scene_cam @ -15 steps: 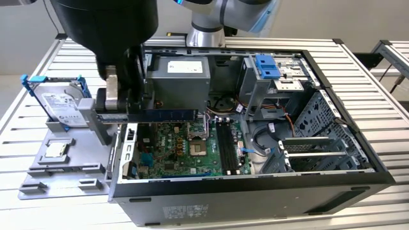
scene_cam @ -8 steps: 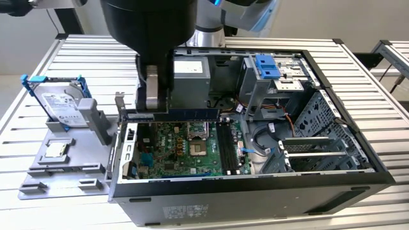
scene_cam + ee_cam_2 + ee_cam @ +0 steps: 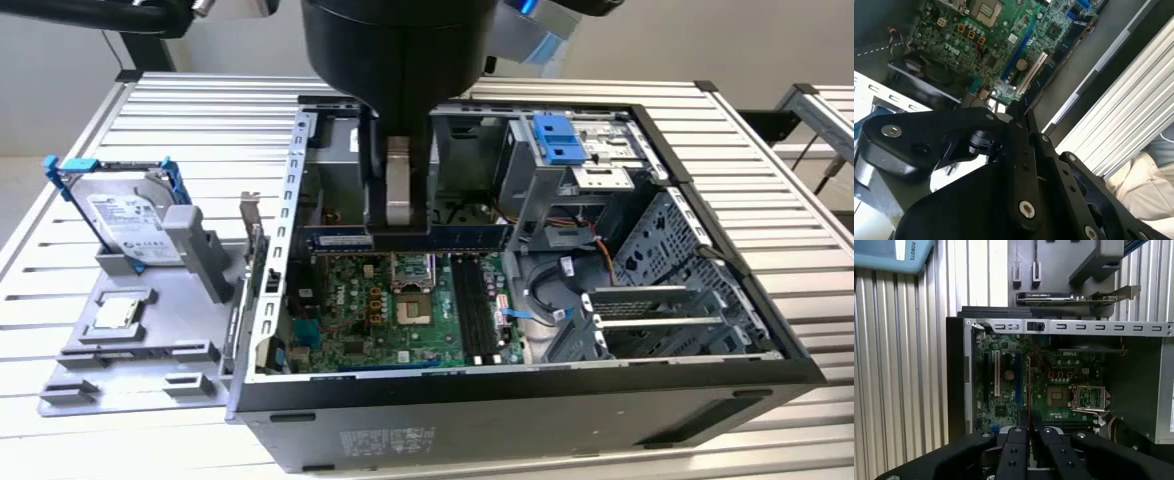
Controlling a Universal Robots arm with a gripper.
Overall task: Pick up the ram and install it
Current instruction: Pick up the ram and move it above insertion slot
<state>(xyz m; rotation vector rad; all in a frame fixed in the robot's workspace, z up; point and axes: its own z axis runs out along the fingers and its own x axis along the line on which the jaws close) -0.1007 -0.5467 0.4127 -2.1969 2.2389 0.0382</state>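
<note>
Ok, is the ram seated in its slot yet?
Not seated: the long blue-green ram stick is gripped in the hand, held above the green motherboard.

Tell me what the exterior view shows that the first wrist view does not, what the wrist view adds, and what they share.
The exterior view adds the hard drive in its blue bracket and the silver processor chip, both on the grey tray at the exterior view's left of the case. The first wrist view adds a blue-edged object on the slatted table. Both share the open case, the motherboard with its processor socket, and the ram clamped in the gripper over the board.
</note>
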